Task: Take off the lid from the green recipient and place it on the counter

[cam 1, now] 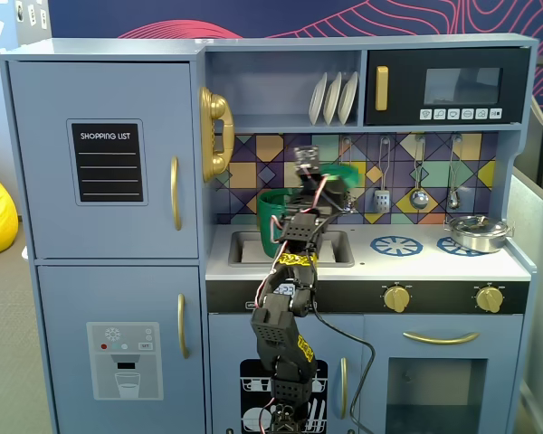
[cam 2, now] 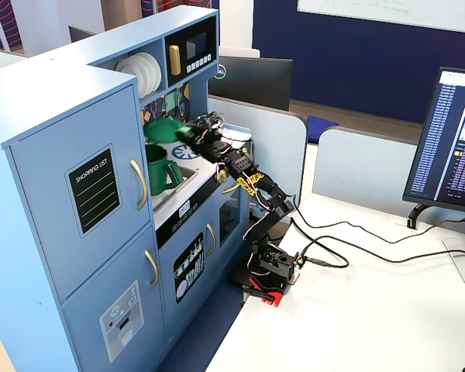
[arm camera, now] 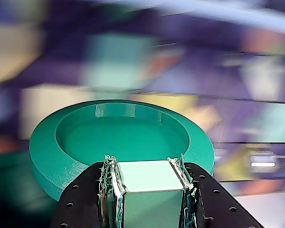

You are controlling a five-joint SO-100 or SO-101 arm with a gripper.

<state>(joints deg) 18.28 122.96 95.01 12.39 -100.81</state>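
My gripper (arm camera: 146,167) is shut on the square tab at the edge of the green lid (arm camera: 47,147). In a fixed view the lid (cam 1: 347,170) hangs in the air above the white counter (cam 1: 380,262), up and to the right of the green recipient (cam 1: 270,217). The recipient stands open at the sink, partly hidden behind my arm. In the other fixed view the lid (cam 2: 163,128) is above the recipient (cam 2: 158,172), with my gripper (cam 2: 187,132) at its right edge. The wrist view background is blurred.
A steel pot (cam 1: 478,232) sits on the right burner. A blue burner ring (cam 1: 396,245) is printed beside the sink (cam 1: 244,249). Utensils (cam 1: 419,185) hang on the tiled back wall, with plates (cam 1: 333,98) on the shelf above. A yellow phone (cam 1: 215,131) hangs at the left.
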